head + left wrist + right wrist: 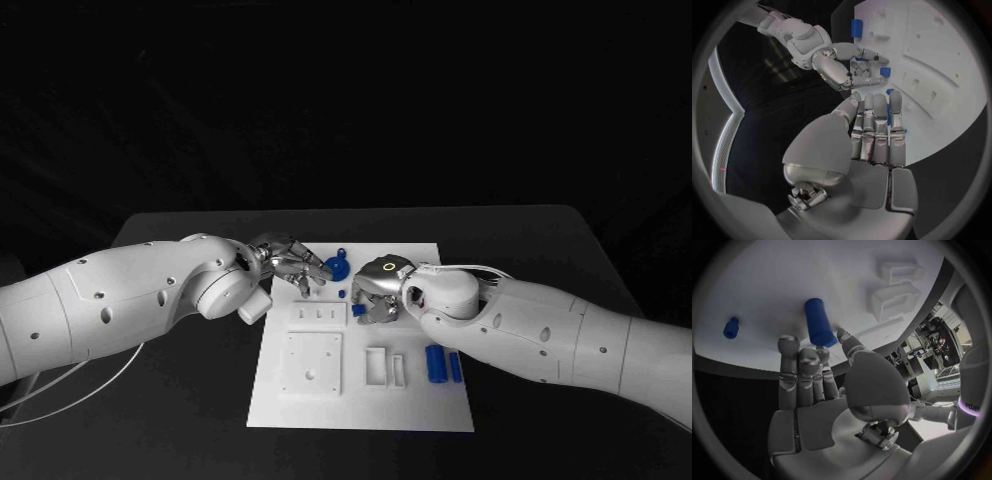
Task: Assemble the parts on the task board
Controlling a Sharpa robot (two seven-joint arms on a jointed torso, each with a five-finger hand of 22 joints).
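The white task board (361, 400) lies in the middle of the black table. At the board's far end my left hand (293, 268) hangs with its fingers (876, 132) straight and side by side. A blue part (336, 266) sits just beside it, and the same blue part (890, 92) peeks out past the fingertips. My right hand (378, 292) is close by, over the board's upper middle. It pinches a blue cylinder (820, 322) between thumb and fingertips, and the cylinder's tip (885, 71) shows at those fingertips. Two blue cylinders (444, 365) lie at the board's right side.
A small blue peg (731, 327) stands on the board. White raised blocks (385, 366) and a square plate (313, 362) sit on the board's near half. The two hands are only a few centimetres apart. Black table (173, 420) surrounds the board.
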